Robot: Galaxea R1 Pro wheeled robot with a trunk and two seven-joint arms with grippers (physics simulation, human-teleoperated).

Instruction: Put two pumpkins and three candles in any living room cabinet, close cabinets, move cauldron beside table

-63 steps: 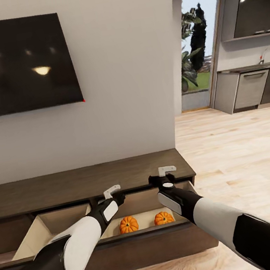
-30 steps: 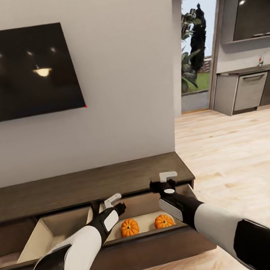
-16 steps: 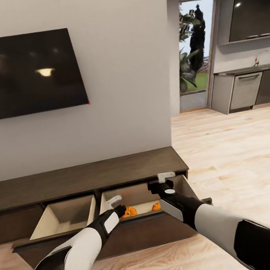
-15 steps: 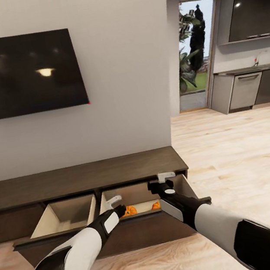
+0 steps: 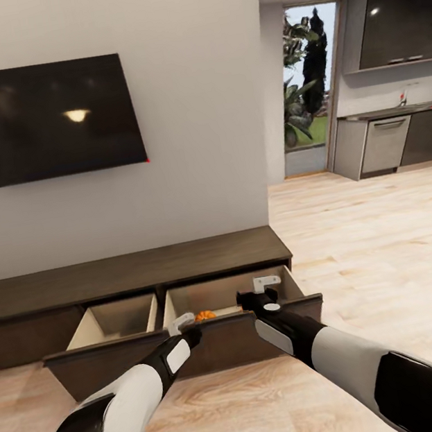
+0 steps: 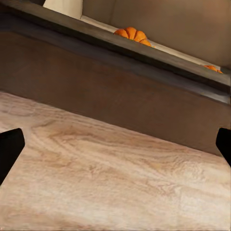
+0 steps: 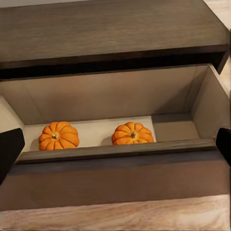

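Backing off has widened the head view: the cabinet (image 5: 134, 272) sits farther away than before, its two drawers out. Both pumpkins (image 7: 58, 135) lie side by side in the right drawer (image 7: 120, 154); the left drawer (image 5: 114, 321) looks bare. The left hand (image 5: 183, 322) and right hand (image 5: 266, 290) hover spread, holding nothing.

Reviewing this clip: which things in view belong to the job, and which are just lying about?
Job: two pumpkins in the cabinet, open drawers.
Lying about: TV, kitchen units, plant.
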